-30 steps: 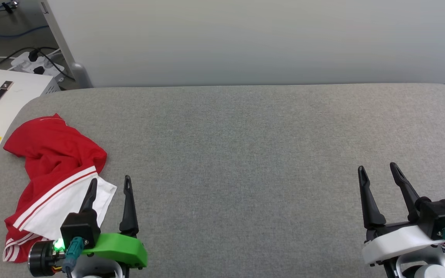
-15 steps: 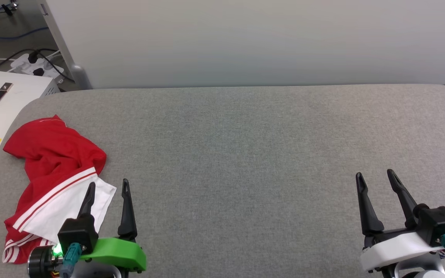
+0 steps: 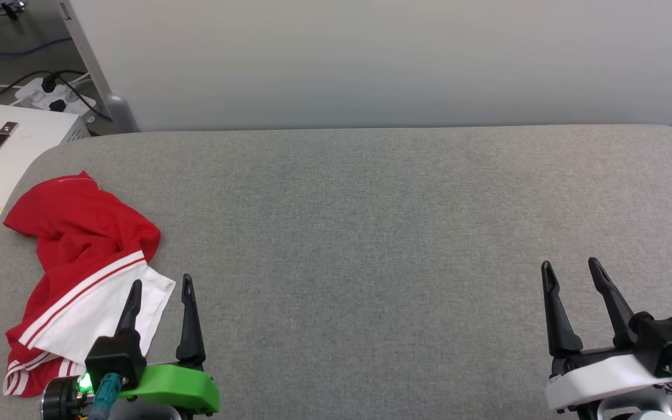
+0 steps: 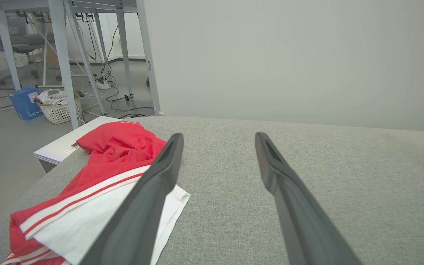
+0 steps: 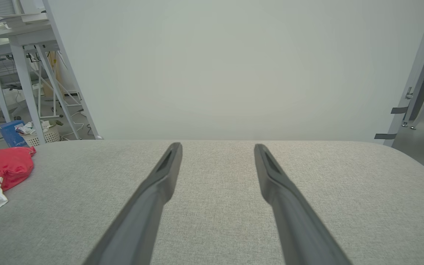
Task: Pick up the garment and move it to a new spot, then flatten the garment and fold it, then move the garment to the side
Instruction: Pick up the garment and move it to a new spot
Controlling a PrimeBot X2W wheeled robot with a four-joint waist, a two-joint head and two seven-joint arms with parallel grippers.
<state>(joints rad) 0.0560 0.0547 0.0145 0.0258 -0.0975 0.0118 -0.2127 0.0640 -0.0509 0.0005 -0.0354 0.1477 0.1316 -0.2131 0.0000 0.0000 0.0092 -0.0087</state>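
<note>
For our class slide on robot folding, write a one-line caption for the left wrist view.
Open left end effector above a grey surface, with a crumpled red-and-white shirt lying at its left.

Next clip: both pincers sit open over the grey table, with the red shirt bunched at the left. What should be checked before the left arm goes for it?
1. Left pincer open, nothing in it: ok.
2. Right pincer open, nothing in it: ok.
3. Garment close to the left pincer: not ok, its white sleeve lies well below the fingers.
4. Left pincer touching the cloth: no; one finger only overlaps the sleeve in the head view.
5. Garment flat: not ok, it is crumpled.
6. Garment wholly on the table: cannot tell, it lies at the left edge.
</note>
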